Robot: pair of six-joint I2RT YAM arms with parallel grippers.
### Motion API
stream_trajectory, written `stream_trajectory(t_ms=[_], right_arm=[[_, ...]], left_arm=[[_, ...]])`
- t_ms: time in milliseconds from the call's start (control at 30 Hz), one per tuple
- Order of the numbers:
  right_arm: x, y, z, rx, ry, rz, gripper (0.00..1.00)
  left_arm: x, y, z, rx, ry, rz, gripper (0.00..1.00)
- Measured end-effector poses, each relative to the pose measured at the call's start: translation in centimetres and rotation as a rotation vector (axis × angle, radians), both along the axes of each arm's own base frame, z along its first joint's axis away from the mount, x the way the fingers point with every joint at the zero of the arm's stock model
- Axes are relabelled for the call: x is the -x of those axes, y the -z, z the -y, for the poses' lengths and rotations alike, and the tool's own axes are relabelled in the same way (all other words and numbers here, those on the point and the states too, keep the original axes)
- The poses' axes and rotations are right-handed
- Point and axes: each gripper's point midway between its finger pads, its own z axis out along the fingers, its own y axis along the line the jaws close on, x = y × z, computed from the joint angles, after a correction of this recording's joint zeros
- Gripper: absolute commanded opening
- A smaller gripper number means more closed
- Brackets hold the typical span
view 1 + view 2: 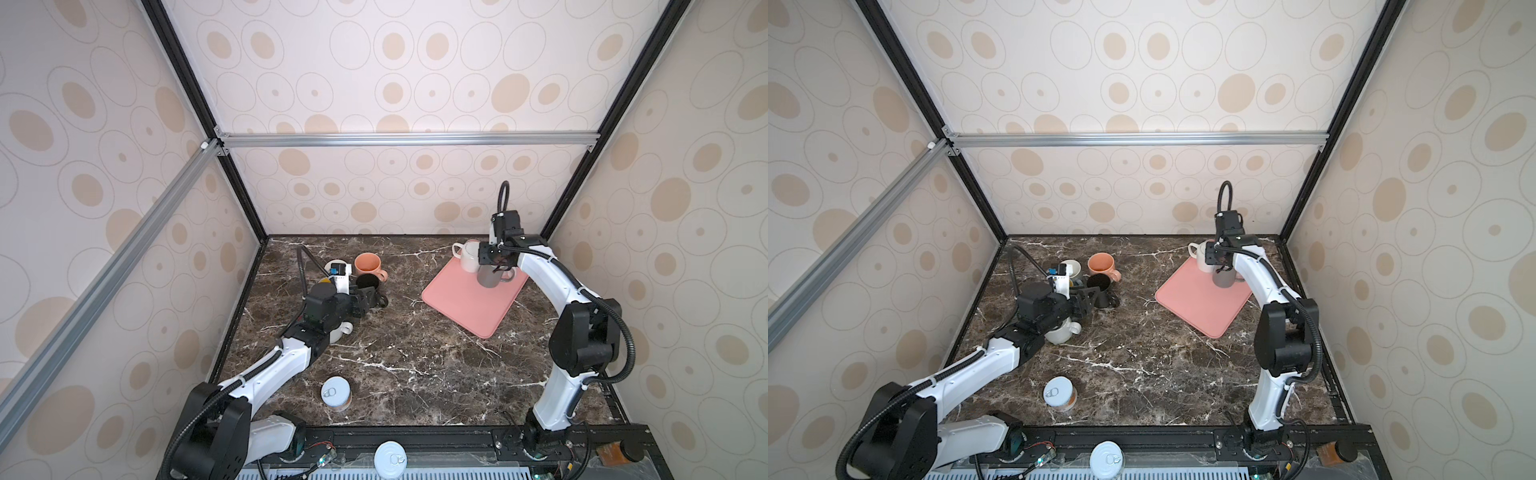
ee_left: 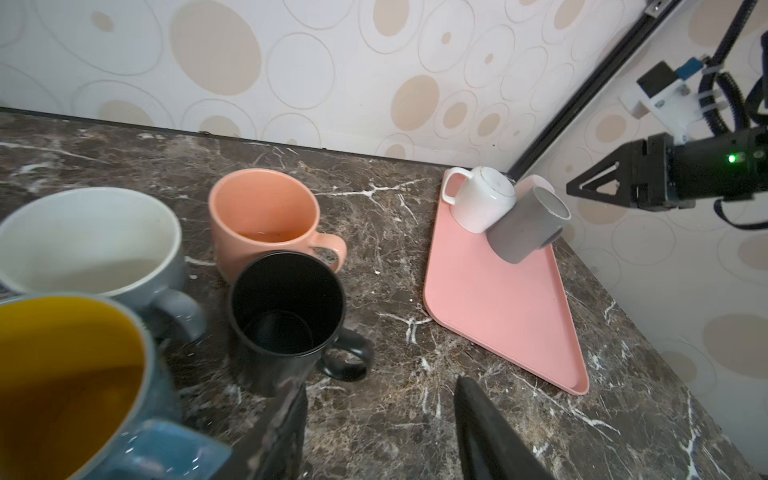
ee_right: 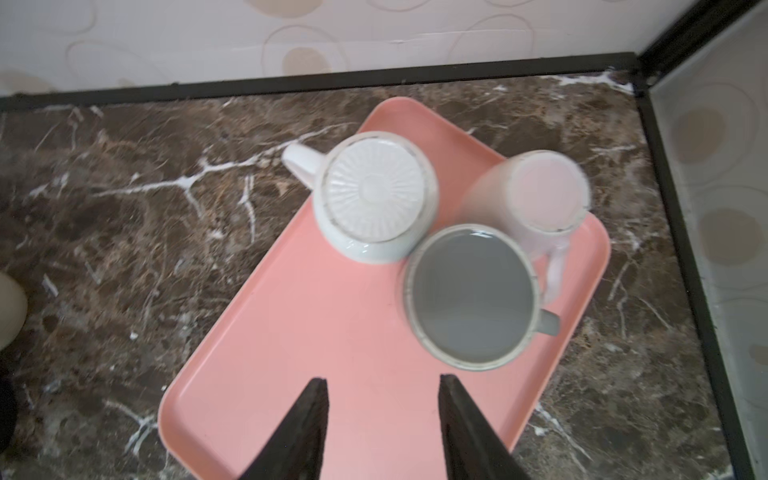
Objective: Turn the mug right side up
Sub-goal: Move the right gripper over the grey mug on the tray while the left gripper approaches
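We see right gripper spread, empty, nr upside-down grey mug at far-right edge of tray. Our left gripper also released.

Tin can upright on marble tabletop, near front; second can at front edge.

Around me stand walls papered in cream with beige ovals, braced by black and silver frame bars, and below me a dark, white-veined marble table.
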Motion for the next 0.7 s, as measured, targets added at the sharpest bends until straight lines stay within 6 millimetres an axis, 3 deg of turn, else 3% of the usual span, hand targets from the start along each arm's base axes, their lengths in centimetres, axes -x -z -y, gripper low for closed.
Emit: stream_trajectory(t_ms=[167, 333, 533, 700], right_arm=[[-2.7, -0.9, 1.6, 0.022, 0.055, 0.055, 0.51], [-4.9, 0.4, 2.2, 0.053, 0.075, 0.068, 0.53], [-5.5, 2.9, 3.5, 0.091, 0.111, 0.031, 0.54], [-6.5, 3.3, 4.4, 0.105, 0.108, 0.033, 0.54]], left_arm=[[-0.7, -1.7, 5.3, 0.021, 0.115, 0.027, 0.57], [-0.7, -2.1, 9.8, 0.033, 0.205, 0.038, 0.56], [-0.3, -0.1, 16.2, 0.055, 0.333, -0.009, 0.56], [-0.2, 2.3, 19.5, 0.075, 0.407, -0.076, 0.56]])
